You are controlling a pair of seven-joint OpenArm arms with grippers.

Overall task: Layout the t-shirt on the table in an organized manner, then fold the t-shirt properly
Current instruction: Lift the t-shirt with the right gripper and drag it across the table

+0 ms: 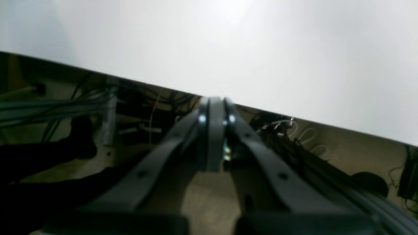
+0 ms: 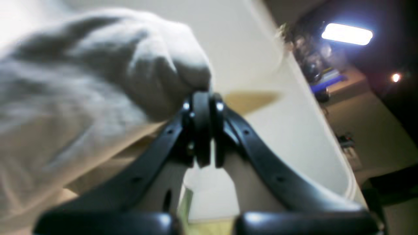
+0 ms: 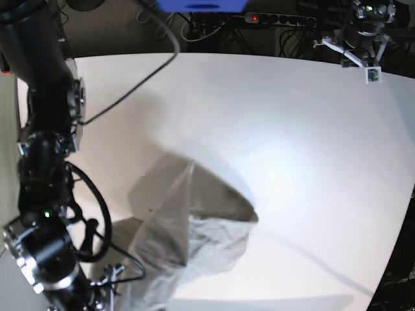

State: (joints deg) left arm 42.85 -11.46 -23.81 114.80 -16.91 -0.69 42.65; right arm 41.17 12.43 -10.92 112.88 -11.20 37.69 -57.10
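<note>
The t-shirt (image 3: 201,240) is a crumpled, light beige heap on the near-left part of the white table (image 3: 292,129), with one part raised in a ridge. In the right wrist view my right gripper (image 2: 202,98) is shut on a bunched fold of the t-shirt (image 2: 98,81), well above the table (image 2: 261,65). The right arm (image 3: 45,188) stands along the left edge of the base view, where its fingertips are hidden. My left gripper (image 1: 214,101) is shut on nothing. Its tips sit at the edge of the table (image 1: 228,42), away from the cloth.
A power strip and cables (image 3: 279,19) lie behind the far edge, beside a blue object (image 3: 201,5). The white bracket at the far right corner is part of my left gripper. Loose cables (image 1: 65,107) hang below the table edge.
</note>
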